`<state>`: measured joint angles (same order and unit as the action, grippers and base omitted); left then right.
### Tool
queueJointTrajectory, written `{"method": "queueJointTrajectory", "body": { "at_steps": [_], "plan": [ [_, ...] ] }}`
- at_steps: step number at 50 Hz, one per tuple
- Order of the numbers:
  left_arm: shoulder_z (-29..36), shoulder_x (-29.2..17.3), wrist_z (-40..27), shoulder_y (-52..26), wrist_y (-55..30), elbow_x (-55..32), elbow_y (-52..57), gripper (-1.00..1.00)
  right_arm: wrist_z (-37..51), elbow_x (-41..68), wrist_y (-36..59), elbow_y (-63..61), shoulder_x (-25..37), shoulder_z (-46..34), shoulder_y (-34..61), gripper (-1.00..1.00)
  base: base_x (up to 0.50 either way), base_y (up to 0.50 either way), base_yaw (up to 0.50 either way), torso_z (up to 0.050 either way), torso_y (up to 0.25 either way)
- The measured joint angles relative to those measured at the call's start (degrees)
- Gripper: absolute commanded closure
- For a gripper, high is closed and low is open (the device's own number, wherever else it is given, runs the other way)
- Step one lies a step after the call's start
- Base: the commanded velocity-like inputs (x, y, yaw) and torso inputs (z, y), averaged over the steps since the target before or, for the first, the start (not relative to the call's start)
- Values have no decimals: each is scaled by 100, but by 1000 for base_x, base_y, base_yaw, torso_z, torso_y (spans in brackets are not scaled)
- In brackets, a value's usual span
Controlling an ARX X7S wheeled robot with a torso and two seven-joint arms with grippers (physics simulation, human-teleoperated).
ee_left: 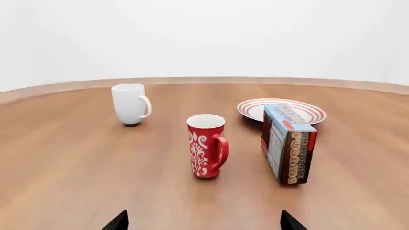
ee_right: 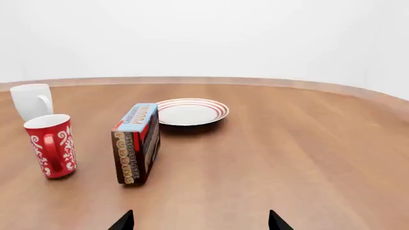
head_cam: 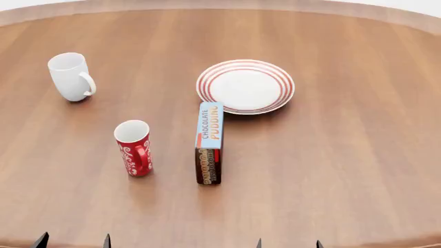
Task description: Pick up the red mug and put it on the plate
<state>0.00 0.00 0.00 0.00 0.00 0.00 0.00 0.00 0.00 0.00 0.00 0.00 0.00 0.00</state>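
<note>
- Desk (head_cam: 331, 170) of brown wood with a rounded far edge carries four things, all standing apart from both tools.
- Red mug (head_cam: 134, 148) stands upright at about 8 o'clock from the middle of the head view, white inside showing, handle turned toward the pudding box; it also shows in the left wrist view (ee_left: 206, 145) and the right wrist view (ee_right: 51, 145).
- Plate (head_cam: 245, 86) lies flat at about 1 o'clock from the red mug, well apart from it, with nothing on it.
- Chocolate pudding box (head_cam: 209, 143) stands on its long edge between the red mug and the plate; its far end is just beside the plate's near rim, and whether they touch I cannot tell.
- White mug (head_cam: 71, 76) stands upright at about 11 o'clock from the red mug, well apart, its handle toward the plate.
- Left tool (head_cam: 72, 241) shows only two dark fingertips at the bottom edge of the head view, at about 7 o'clock; they stand spread apart, holding nothing.
- Right tool (head_cam: 288, 243) shows the same way at about 5 o'clock, tips spread and bare.
</note>
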Motion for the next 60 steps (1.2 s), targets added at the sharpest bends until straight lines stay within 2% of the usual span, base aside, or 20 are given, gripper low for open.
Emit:
{"method": "queueJointTrajectory", "body": {
  "at_steps": [28, 60],
  "plan": [
    [376, -317, -341, -16, 262, -283, -91, -100, 378, 302, 47, 41, 317, -370, 41, -100, 0, 0, 0, 0, 0],
    [697, -554, -817, -159, 2243, 36, -866, -100, 619, 567, 59, 7, 550, -643, 42, -100, 0, 0, 0, 0, 0]
  ]
}}
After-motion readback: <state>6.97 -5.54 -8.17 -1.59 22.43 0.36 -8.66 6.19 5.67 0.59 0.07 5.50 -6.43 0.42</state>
